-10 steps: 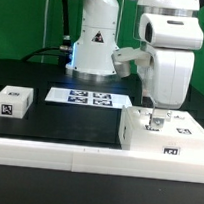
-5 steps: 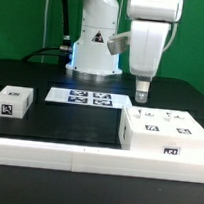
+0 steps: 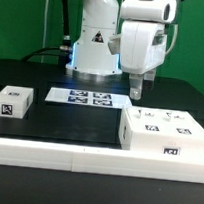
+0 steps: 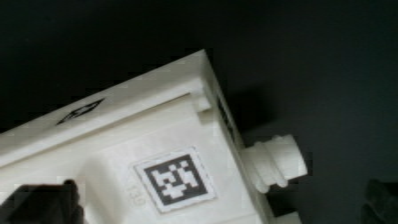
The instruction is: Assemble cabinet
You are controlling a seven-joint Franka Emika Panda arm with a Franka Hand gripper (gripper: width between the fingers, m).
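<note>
Gripper point(image 3: 137, 92): hangs in the air with nothing in it, pointing down. In the wrist view one dark fingertip point(image 4: 36, 200) sits at one lower corner and a greyish shape at the other, so the jaws stand wide apart.
Arm: the white wrist housing point(image 3: 144, 38) rises straight above the gripper. The robot base point(image 3: 95, 44) stands behind it at the back of the table.
Cabinet point(image 3: 165, 136): large white boxy body resting on the black table point(image 3: 58, 126), toward the exterior view's right. It lies below the gripper and a little to that side, not touching it. There are square tags on its top and one on its front face.
Cabinet, wrist view: a corner of the body point(image 4: 125, 130), a square tag point(image 4: 173, 180) and a round white stub point(image 4: 281, 160) jutting from its side.
Marker board point(image 3: 87, 97): flat on the table in front of the base.
Small white tagged block point(image 3: 12, 102): at the exterior view's left, well apart from the cabinet.
</note>
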